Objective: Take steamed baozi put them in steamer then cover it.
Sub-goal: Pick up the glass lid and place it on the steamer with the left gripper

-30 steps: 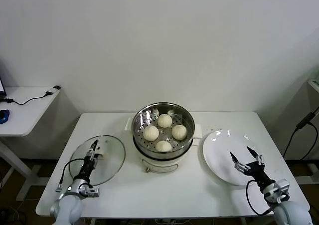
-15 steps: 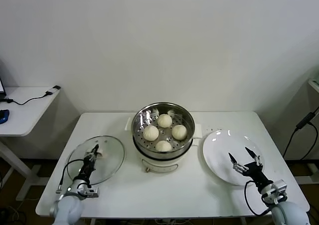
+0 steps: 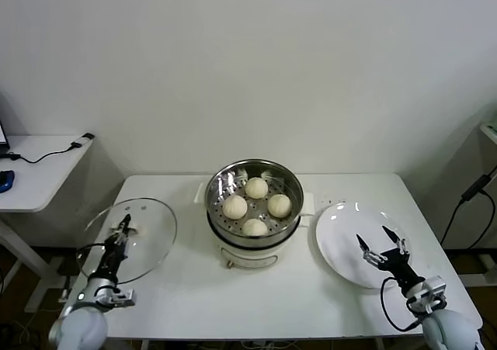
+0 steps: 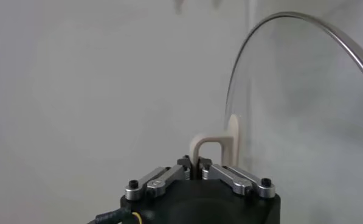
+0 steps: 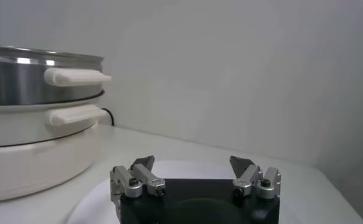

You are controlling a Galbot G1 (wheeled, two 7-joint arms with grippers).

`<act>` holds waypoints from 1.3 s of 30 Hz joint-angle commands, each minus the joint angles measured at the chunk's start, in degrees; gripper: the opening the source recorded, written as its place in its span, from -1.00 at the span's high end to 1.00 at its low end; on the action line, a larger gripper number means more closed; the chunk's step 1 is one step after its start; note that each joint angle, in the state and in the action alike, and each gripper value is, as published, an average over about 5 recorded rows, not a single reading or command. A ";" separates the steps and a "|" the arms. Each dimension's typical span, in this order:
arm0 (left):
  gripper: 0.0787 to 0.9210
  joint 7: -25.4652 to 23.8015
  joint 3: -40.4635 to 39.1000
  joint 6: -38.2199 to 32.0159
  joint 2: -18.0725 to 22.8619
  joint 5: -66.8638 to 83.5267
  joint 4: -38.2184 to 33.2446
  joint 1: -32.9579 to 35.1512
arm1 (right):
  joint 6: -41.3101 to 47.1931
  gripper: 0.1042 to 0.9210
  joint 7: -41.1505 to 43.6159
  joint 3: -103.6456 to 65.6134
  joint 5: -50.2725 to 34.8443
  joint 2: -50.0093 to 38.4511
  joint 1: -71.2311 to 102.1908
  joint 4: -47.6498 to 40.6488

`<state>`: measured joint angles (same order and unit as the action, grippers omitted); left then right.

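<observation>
In the left end effector [image 3: 122, 227], the cover [image 3: 144, 233] hangs tilted.

Shiny steel steamer [image 3: 255, 188], clear glass cover [image 3: 144, 230] (metal-rimmed), glossy plate [image 3: 345, 237].

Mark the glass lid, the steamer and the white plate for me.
glass lid [image 3: 147, 237], head view, on the bare glass.
steamer [image 3: 289, 230], head view, on its steel outer wall.
white plate [image 3: 342, 245], head view, on bare plate surface.

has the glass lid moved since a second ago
Yes. The lid, gripped by the left hand, has shifted left, away from the steamer, now overhanging the table's left edge.
</observation>
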<state>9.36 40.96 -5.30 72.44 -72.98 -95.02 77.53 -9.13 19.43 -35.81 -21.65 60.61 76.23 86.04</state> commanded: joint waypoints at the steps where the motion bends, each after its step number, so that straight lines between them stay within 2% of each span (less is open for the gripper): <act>1: 0.85 -5.55 1.47 14.43 -4.77 4.13 -26.75 12.62 | 0.00 -0.76 -0.37 0.58 0.44 -0.68 -1.48 -0.99; 5: 0.85 -6.74 -0.81 22.16 -8.08 5.46 -32.07 13.80 | 0.06 -0.76 -0.77 1.70 0.90 -1.71 -2.85 -1.89; 10: 0.85 -7.55 -7.90 31.52 -14.99 7.11 -32.47 10.29 | 0.12 -0.76 -1.18 3.44 1.09 -2.48 -5.10 -3.53; 14: 0.85 -10.95 -18.83 40.39 -19.97 6.98 -32.45 1.70 | 0.15 -0.76 -1.44 4.88 1.14 -2.60 -7.10 -4.81; 17: 0.85 -17.01 -29.01 46.95 -20.83 5.14 -32.39 -8.01 | 0.17 -0.76 -1.63 5.72 1.34 -2.32 -8.42 -5.60; 21: 0.85 -27.98 -38.51 50.30 -16.63 -0.62 -31.41 -18.03 | 0.13 -0.76 -1.85 6.90 1.60 -2.01 -9.97 -6.66; 25: 0.85 -34.25 -44.19 50.30 -9.99 -7.98 -28.87 -22.61 | -0.01 -0.76 -1.80 7.21 1.84 -1.67 -10.77 -7.54; 33: 0.85 -36.40 -50.40 50.30 4.64 -17.00 -20.40 -27.59 | -0.63 -0.76 -1.58 6.80 2.69 -1.09 -11.27 -8.94; 39: 0.85 -33.84 -53.18 50.30 12.78 -19.33 -13.51 -28.12 | -1.09 -0.76 -1.15 5.31 2.88 -0.89 -10.54 -9.10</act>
<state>-20.93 -1.34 41.10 69.86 -83.77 -118.17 56.88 -9.87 18.03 -29.91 -18.97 59.60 66.19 77.86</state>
